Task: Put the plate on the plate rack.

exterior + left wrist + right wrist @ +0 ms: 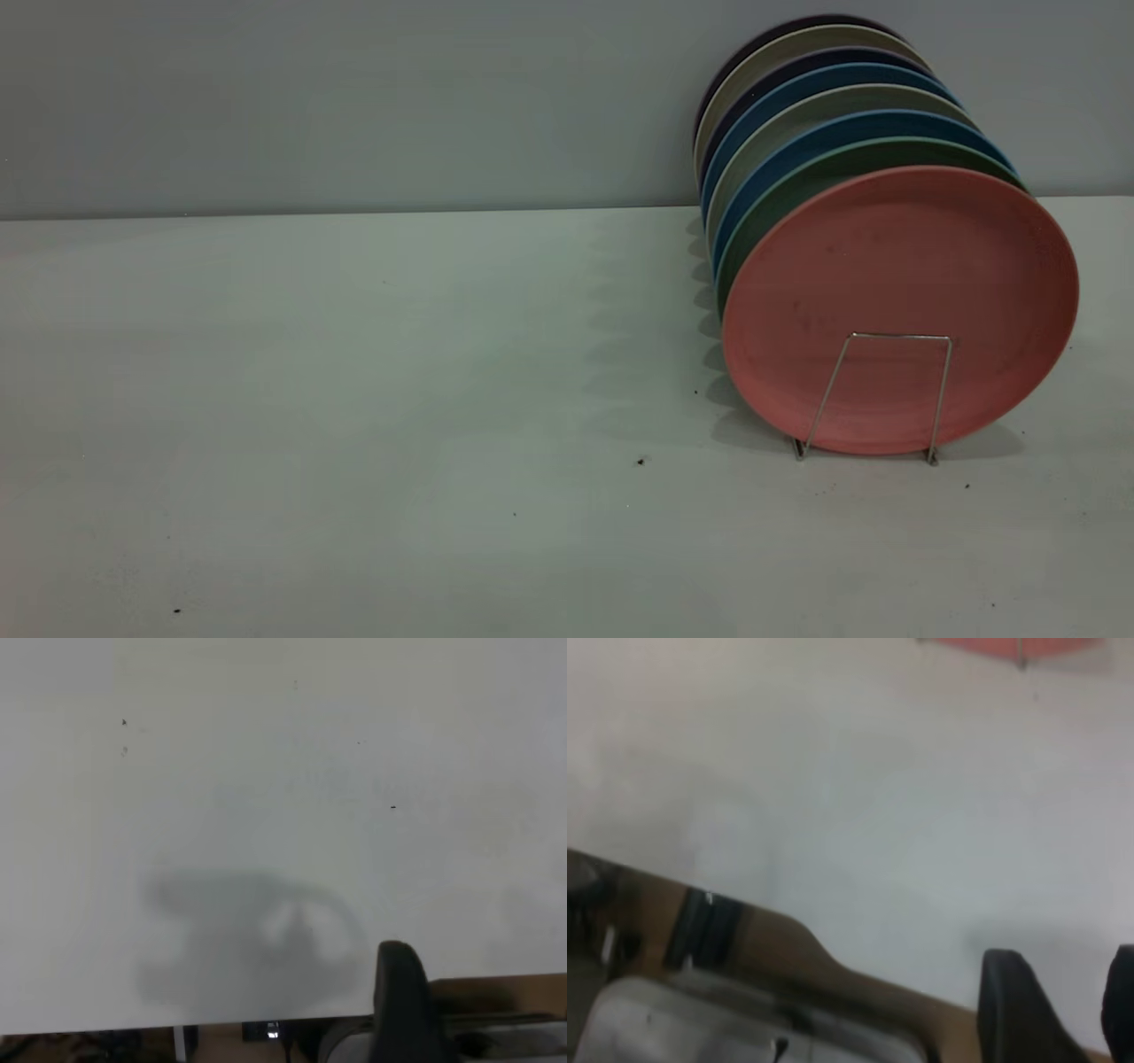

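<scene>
From the exterior view, the plate rack (886, 394) stands on my table (354, 399) at about three o'clock. The plate (899, 306) stands on edge in the rack's front slot, just behind its foremost wire loop. Behind it, toward one o'clock, the other plates (797, 115) stand on edge in a row running back to the wall (354, 97).

Salmon-pink plate (899, 292) stands upright — front slot of wire plate rack (877, 394); faintly speckled.
</scene>
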